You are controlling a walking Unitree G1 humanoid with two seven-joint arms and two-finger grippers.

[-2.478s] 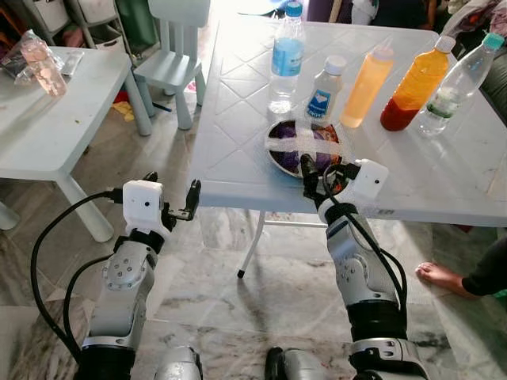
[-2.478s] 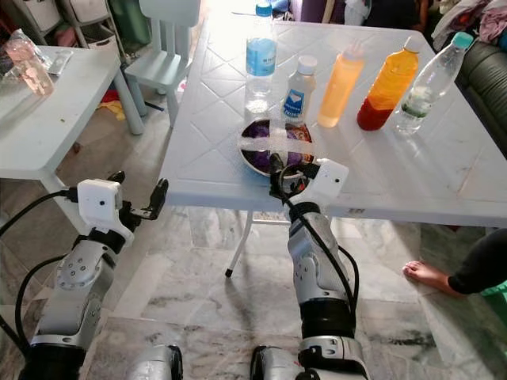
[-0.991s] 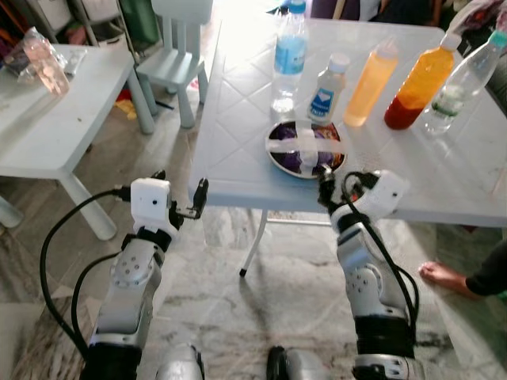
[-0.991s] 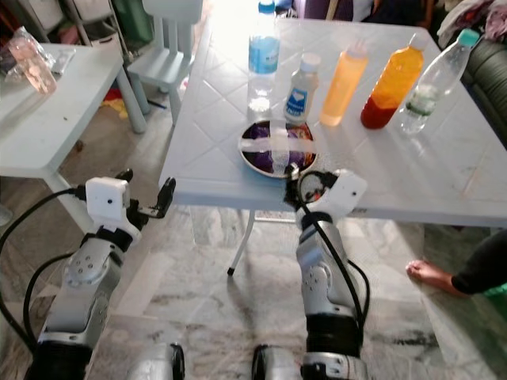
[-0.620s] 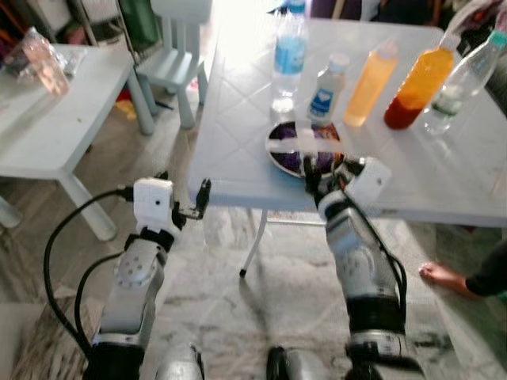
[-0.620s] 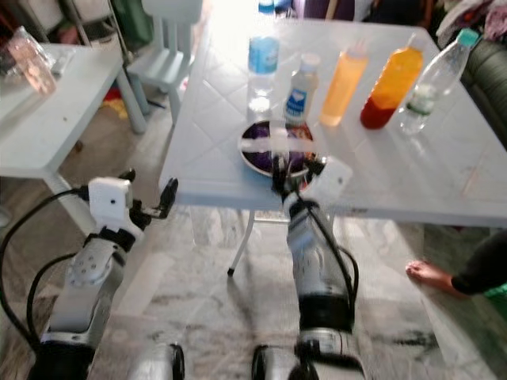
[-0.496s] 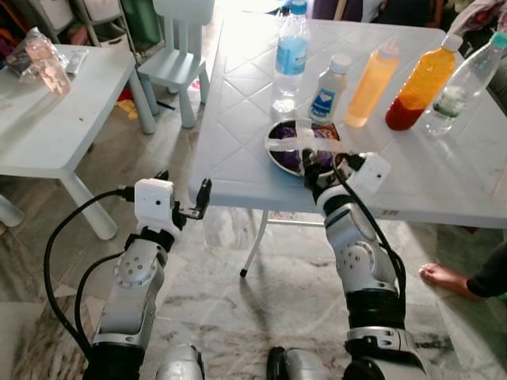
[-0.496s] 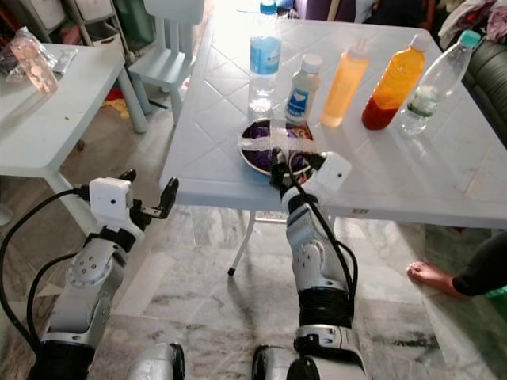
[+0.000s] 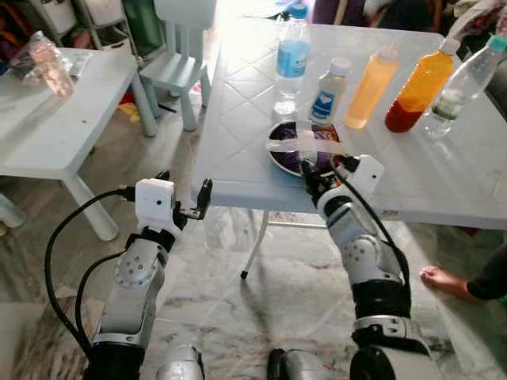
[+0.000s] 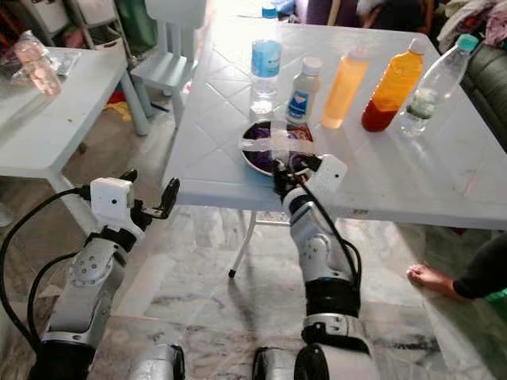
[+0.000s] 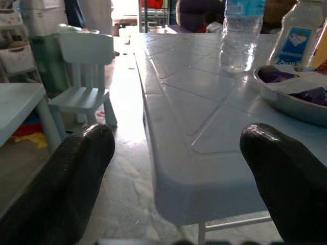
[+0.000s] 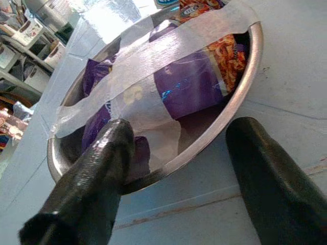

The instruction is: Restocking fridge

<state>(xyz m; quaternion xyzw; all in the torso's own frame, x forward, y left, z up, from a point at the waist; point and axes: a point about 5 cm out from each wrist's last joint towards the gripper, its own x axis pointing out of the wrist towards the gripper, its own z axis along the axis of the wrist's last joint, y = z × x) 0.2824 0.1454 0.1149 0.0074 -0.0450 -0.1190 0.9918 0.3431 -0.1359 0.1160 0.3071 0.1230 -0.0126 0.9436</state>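
A metal bowl [image 9: 271, 150] of purple snack packets, strapped over with white tape, sits near the front edge of the white table [image 9: 238, 119]. My right gripper [image 9: 317, 169] is open at the bowl's near rim [image 12: 240, 87]. One finger [image 12: 92, 178] reaches over the inside and the other finger [image 12: 271, 178] rests outside on the table. Behind the bowl stand a water bottle [image 9: 291, 59], a small white bottle [image 9: 325, 87], two orange drink bottles [image 9: 368, 83] [image 9: 416, 91] and a clear bottle [image 9: 459, 87]. My left gripper [image 9: 194, 207] is open and holds nothing, level with the table's front left edge [image 11: 204, 189].
A low white table [image 9: 47, 127] with a plastic bag [image 9: 43, 63] stands at the left. A small pale chair [image 9: 178, 55] is behind it. A person's bare foot [image 9: 447, 277] rests on the marble floor at the right, under the table's edge.
My right gripper has come down a little at the bowl's rim. The left arm has stayed put.
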